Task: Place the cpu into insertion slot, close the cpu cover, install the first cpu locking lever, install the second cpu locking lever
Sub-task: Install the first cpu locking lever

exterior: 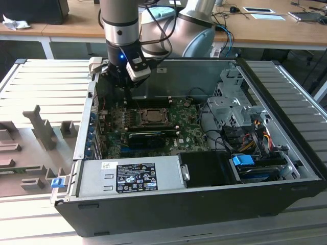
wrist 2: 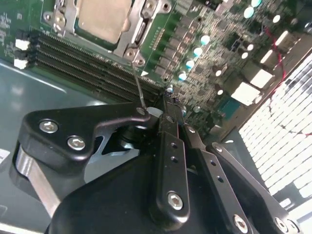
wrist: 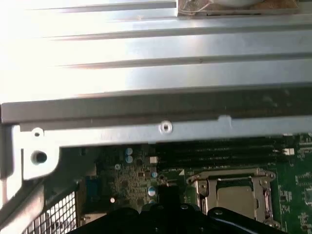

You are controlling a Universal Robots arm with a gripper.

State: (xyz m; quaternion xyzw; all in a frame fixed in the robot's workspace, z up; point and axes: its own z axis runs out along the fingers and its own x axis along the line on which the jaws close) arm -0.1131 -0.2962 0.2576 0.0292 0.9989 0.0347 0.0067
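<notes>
A: CPU (exterior: 152, 116) loc in exterior view?
B: Seated in insertion slot (exterior: 139, 118) mid green board (exterior: 191, 133), inside open PC case (exterior: 204, 201). Cpu cover (exterior: 151, 108) lies down around it. Gripper (exterior: 127, 94) hangs just behind the socket, near the case's back wall.
A: Second wrist view?
B: Cpu (wrist 2: 103, 18) under cover frame (wrist 2: 130, 33); thin wire lever (wrist 2: 138, 87) runs from the socket corner to the gripper (wrist 2: 161, 109). Fingers look clenched together at the lever end.
A: First wrist view?
B: Cpu (wrist: 235, 199) framed by cover (wrist: 233, 174), memory slots (wrist: 224, 152) just beside it.
</notes>
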